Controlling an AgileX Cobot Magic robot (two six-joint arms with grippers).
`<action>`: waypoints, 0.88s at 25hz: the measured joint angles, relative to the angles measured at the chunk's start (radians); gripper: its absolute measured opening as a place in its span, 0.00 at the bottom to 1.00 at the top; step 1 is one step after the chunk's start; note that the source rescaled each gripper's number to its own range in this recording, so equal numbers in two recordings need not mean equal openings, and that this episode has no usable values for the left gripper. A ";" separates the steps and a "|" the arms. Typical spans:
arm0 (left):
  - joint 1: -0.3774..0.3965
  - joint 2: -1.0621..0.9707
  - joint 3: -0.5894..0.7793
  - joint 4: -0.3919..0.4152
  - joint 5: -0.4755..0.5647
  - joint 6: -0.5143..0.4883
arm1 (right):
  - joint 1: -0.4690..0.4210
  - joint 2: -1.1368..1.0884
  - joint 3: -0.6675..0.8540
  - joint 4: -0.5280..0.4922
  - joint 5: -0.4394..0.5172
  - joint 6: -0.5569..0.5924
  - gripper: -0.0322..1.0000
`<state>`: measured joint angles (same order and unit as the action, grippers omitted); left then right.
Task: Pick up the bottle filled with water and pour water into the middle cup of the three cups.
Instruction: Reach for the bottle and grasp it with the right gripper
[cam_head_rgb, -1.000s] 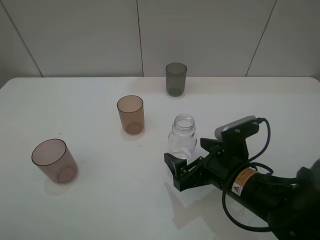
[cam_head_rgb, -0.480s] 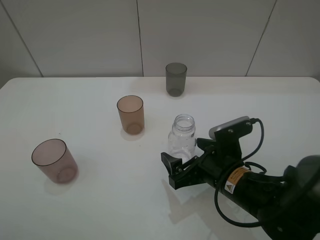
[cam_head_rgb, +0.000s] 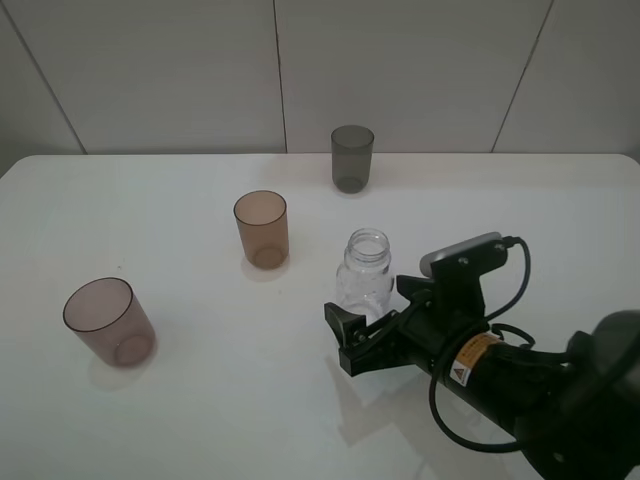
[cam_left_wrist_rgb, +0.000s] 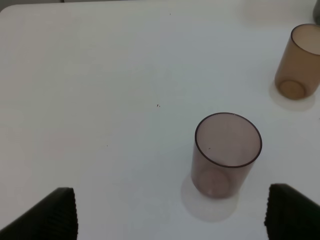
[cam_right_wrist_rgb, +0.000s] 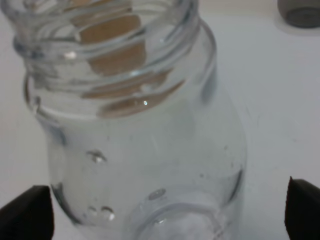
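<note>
Since a second ago the right gripper (cam_head_rgb: 378, 306) has edged left along the white table (cam_head_rgb: 200, 420); its spread fingers now flank the small clear plastic bottle (cam_head_rgb: 366, 268), upright right of centre, without visibly pressing it; the three cups are unmoved. At near left stands the pinkish-mauve translucent tumbler (cam_head_rgb: 108, 322), with the left gripper (cam_left_wrist_rgb: 172, 214) over it, fingers wide apart; farther right is the translucent amber-brown middle cup (cam_head_rgb: 262, 228), just left of the bottle and apart from it; the dark grey smoky tumbler (cam_head_rgb: 352, 157) stands farthest.
</note>
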<state>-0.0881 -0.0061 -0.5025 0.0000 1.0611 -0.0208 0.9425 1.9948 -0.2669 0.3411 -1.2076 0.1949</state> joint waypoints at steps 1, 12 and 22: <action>0.000 0.000 0.000 0.000 0.000 0.000 | 0.000 0.001 -0.007 0.001 0.000 0.000 1.00; 0.000 0.000 0.000 0.000 0.000 0.000 | -0.012 0.002 -0.072 0.005 0.000 0.000 1.00; 0.000 0.000 0.000 0.000 0.000 0.000 | -0.012 0.043 -0.096 0.001 0.004 0.000 1.00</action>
<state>-0.0881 -0.0061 -0.5025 0.0000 1.0611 -0.0208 0.9309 2.0377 -0.3625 0.3423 -1.2040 0.1949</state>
